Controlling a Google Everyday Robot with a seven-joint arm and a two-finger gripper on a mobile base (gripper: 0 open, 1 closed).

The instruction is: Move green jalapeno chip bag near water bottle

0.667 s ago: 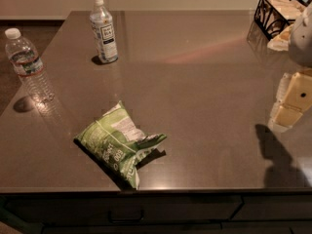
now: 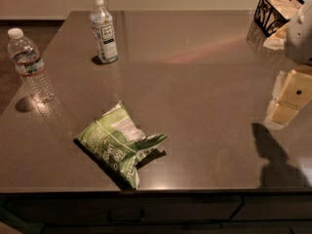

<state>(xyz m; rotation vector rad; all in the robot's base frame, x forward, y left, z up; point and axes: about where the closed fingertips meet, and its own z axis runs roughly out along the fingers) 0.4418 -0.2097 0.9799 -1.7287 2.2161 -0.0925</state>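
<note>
**A:** What do we see, biggest first?

**B:** A brown table [image 2: 195, 82] fills our view. The gripper [image 2: 290, 100] hangs over its right side, well apart from everything. It is spread apart.

**A:** And the green jalapeno chip bag [image 2: 117, 143]?

**B:** It lies crumpled near the front edge, left of centre. We count 2 upright bottles. The water bottle [image 2: 30, 67] stands at the left edge, well apart from the bag, and a labelled bottle [image 2: 104, 30] stands further back.
</note>
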